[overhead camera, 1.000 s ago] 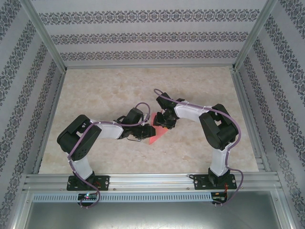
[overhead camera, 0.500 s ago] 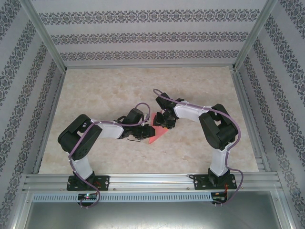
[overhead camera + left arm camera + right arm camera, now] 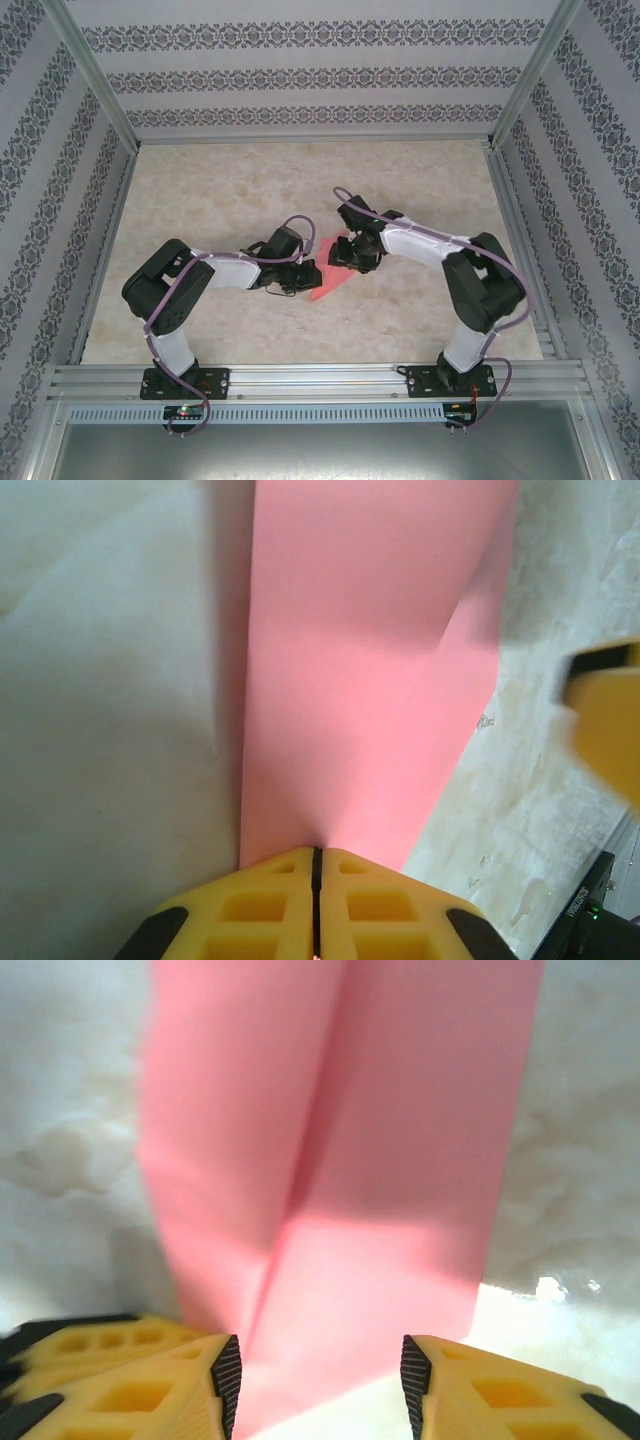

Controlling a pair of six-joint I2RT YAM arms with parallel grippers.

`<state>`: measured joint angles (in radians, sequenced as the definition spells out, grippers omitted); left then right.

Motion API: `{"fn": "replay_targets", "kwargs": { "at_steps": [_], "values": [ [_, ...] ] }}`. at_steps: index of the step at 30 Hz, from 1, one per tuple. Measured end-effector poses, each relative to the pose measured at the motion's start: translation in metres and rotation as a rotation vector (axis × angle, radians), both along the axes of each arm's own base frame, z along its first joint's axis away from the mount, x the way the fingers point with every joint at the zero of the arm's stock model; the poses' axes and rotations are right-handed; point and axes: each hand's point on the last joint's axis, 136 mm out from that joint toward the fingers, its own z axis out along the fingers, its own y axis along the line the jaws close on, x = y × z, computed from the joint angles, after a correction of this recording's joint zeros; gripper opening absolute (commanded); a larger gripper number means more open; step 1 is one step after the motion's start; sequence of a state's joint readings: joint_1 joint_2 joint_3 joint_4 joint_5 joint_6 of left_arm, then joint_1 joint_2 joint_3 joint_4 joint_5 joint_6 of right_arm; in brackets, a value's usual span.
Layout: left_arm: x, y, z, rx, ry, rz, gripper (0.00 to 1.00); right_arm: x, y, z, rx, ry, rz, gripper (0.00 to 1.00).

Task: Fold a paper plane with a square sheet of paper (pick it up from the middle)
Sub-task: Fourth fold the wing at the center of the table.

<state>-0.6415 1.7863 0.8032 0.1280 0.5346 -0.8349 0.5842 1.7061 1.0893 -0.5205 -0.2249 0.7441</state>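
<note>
Clamping with left gripper (image 3: 316, 878), jaws fully clenched, onto the near end of the paper plane (image 3: 360, 680) at its lengthwise crease, bottom centre of the left wrist view. Holding right gripper (image 3: 318, 1370) released, jaws apart, straddling the opposite end of the pink strip without pinching it, along the bottom edge of the right wrist view. Locating the paper plane just below centre of the top view, lying on the table (image 3: 220, 190) between both wrists, appearing to taper toward lower left.

Step in hand, as a judgement: pinning one end while preparing a further lengthwise fold or a crease press; folding not yet complete.

Next move, as a judgement: lowering or closing the right gripper on the free layer, then working along the crease. Calling for light pressure, alignment with the centre line, and no sideways pull against the clamped end, thin paper being likely to buckle or tear.

Edges: left long edge running straight in the left wrist view; right layer overlapping with a slanted edge, upper right. Raised centre ridge showing mid-frame in the right wrist view.

Open room: bare surface spreading toward upper frame and both sides; patterned walls (image 3: 60, 200) and metal rail (image 3: 320, 375) at the bottom well apart. Tightest spot: between the two grippers, standing near each other over the paper.
</note>
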Motion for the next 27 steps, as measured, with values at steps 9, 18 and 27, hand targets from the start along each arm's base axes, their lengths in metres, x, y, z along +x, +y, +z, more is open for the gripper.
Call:
{"fn": "replay_targets", "kwargs": {
  "at_steps": [9, 18, 27],
  "values": [
    [0.000, 0.001, 0.000, 0.015, 0.019, 0.001, 0.02, 0.002, 0.022, 0.007, 0.157, -0.072, 0.066, 0.06],
    [0.000, 0.000, 0.000, 0.023, 0.029, 0.001, 0.00, 0.003, 0.042, -0.018, 0.236, -0.031, 0.116, 0.02],
    [0.000, 0.000, 0.000, 0.043, 0.044, -0.011, 0.00, 0.003, 0.046, -0.030, 0.248, -0.010, 0.128, 0.02]
  ]
}}
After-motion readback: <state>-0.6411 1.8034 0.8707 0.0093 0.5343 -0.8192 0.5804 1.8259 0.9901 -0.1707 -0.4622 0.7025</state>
